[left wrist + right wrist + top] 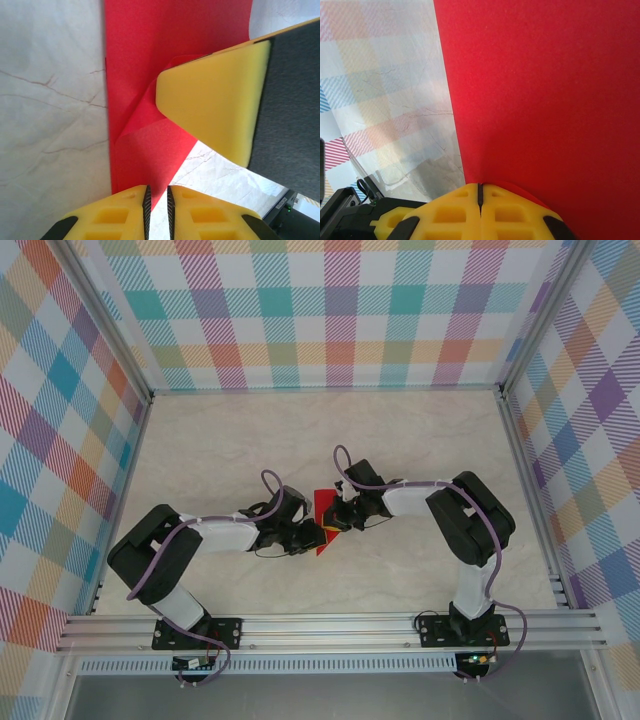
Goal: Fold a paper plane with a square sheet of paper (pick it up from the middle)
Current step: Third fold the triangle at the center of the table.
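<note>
Clamping jaws-together on the thin bright-red square sheet of paper (322, 508), the right gripper (480, 186) is holding it between itself and the left gripper (157, 189), which is standing a slit apart, hold unclear; light, floppy stuff, probably best pinched beside its crease.

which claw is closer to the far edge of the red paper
Right. The right claw grips the thin red paper sheet partway along; the left claw is at its near tip.

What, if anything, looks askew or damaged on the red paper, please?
The red paper has a puckered, slanted wrinkle near its middle, beside the finger of the right claw; it runs crooked against the paper's straight edge.
</note>
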